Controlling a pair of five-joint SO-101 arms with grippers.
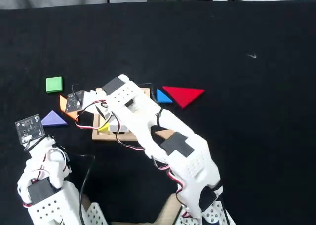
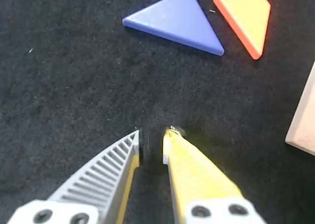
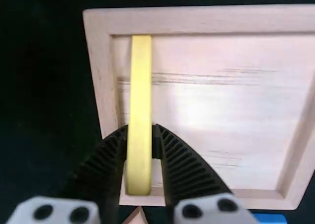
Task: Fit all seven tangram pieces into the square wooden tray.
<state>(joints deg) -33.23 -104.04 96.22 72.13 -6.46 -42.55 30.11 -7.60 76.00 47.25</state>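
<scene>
On edge in the tray [image 3: 98, 76]: yellow piece [image 3: 140, 86]

Grasped by the right claw [image 3: 140, 130], standing along one side wall of the tray. Toward the near left corner of the bench [image 2: 74, 86]: left claw [image 2: 152, 134] slightly parted, empty, near purple triangle [image 2: 177, 22] and orange piece [image 2: 243, 15]

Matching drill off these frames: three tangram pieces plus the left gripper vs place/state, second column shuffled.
1. yellow piece
2. red triangle
3. purple triangle
4. left gripper

A. beside the orange parallelogram
B. open, empty
C. on edge in the wooden tray, held by the right gripper
D. beside the blue triangle

Pairs: 1-C, 2-D, 3-A, 4-B
</scene>
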